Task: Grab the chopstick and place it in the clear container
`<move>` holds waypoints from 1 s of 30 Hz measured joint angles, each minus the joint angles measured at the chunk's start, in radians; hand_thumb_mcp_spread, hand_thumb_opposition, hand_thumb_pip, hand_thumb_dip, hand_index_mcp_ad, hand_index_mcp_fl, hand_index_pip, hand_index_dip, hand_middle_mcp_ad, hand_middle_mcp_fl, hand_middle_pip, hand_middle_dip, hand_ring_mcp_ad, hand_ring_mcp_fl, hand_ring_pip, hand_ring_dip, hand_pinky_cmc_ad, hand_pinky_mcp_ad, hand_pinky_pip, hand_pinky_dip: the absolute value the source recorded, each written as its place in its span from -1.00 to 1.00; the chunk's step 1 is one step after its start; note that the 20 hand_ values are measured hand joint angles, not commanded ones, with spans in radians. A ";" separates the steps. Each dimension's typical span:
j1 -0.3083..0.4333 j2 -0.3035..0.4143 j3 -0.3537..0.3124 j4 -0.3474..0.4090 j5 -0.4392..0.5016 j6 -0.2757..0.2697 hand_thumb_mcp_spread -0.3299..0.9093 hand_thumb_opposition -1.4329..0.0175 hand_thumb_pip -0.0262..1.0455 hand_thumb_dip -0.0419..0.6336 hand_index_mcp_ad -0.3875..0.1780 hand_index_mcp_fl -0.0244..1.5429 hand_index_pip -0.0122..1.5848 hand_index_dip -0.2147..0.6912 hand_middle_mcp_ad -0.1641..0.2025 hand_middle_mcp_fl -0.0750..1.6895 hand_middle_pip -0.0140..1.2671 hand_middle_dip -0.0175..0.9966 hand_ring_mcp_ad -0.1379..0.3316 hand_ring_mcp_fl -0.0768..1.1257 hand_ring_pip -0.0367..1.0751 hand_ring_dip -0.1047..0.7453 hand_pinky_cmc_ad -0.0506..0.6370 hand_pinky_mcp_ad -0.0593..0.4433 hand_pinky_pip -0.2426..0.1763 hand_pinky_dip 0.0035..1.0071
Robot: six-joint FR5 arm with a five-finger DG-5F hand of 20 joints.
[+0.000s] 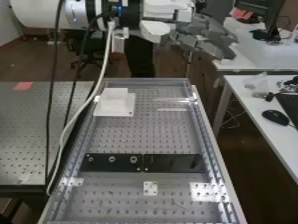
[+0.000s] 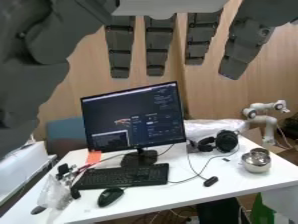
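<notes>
Hand (image 1: 203, 38), fingers straight and apart, high and beyond the white block (image 1: 115, 105), should be lowered slowly and closed mid-length only once the chopstick is confirmed: possibly among the pale strips (image 1: 172, 109) beside the block, can't be told for sure.

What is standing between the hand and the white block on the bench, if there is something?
Nothing visible stands directly between the hand and the white block. A white cable hangs close to the block's left in the high view; its real clearance I cannot tell.
</notes>
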 joint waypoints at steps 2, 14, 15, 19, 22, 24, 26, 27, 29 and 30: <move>0.000 0.006 -0.006 0.006 -0.007 -0.003 -0.13 0.06 -0.28 -0.67 -0.18 -0.61 -0.92 -0.03 -0.05 -0.76 -0.79 -0.48 0.23 -0.85 -0.74 -0.44 0.50 0.49 -0.05 -0.68; 0.012 0.055 -0.068 0.042 0.019 -0.002 -0.13 0.06 -0.28 -0.67 -0.19 -0.60 -0.91 -0.03 -0.06 -0.76 -0.79 -0.48 0.22 -0.85 -0.74 -0.44 0.50 0.49 -0.07 -0.68; 0.013 0.059 -0.075 0.050 0.013 -0.001 -0.13 0.06 -0.28 -0.67 -0.19 -0.60 -0.91 -0.03 -0.06 -0.76 -0.79 -0.48 0.23 -0.85 -0.74 -0.44 0.50 0.49 -0.05 -0.68; 0.014 0.067 -0.084 0.062 -0.004 0.000 -0.12 0.06 -0.28 -0.67 -0.17 -0.60 -0.92 -0.03 -0.07 -0.76 -0.79 -0.48 0.23 -0.85 -0.73 -0.44 0.50 0.49 -0.05 -0.68; 0.011 0.073 -0.090 0.067 -0.015 0.001 -0.12 0.06 -0.28 -0.67 -0.19 -0.60 -0.91 -0.03 -0.06 -0.76 -0.79 -0.48 0.23 -0.85 -0.73 -0.44 0.50 0.48 -0.05 -0.68; 0.009 0.077 -0.094 0.070 -0.023 0.002 -0.12 0.06 -0.28 -0.67 -0.19 -0.60 -0.92 -0.03 -0.06 -0.76 -0.79 -0.48 0.22 -0.85 -0.73 -0.44 0.50 0.48 -0.05 -0.68; 0.007 0.081 -0.098 0.073 -0.026 0.001 -0.12 0.06 -0.28 -0.67 -0.19 -0.60 -0.92 -0.03 -0.06 -0.76 -0.79 -0.48 0.22 -0.85 -0.73 -0.44 0.50 0.48 -0.05 -0.68; 0.007 0.082 -0.100 0.075 -0.030 0.001 -0.12 0.06 -0.28 -0.67 -0.19 -0.60 -0.92 -0.03 -0.06 -0.76 -0.79 -0.48 0.22 -0.85 -0.73 -0.44 0.50 0.48 -0.05 -0.68; 0.007 0.084 -0.103 0.076 -0.022 0.001 -0.12 0.06 -0.28 -0.67 -0.20 -0.60 -0.91 -0.03 -0.08 -0.76 -0.79 -0.48 0.22 -0.85 -0.73 -0.44 0.50 0.48 -0.05 -0.68; 0.007 0.086 -0.104 0.077 -0.012 0.001 -0.12 0.06 -0.28 -0.67 -0.17 -0.60 -0.91 -0.03 -0.05 -0.76 -0.79 -0.48 0.23 -0.85 -0.73 -0.44 0.50 0.48 -0.05 -0.68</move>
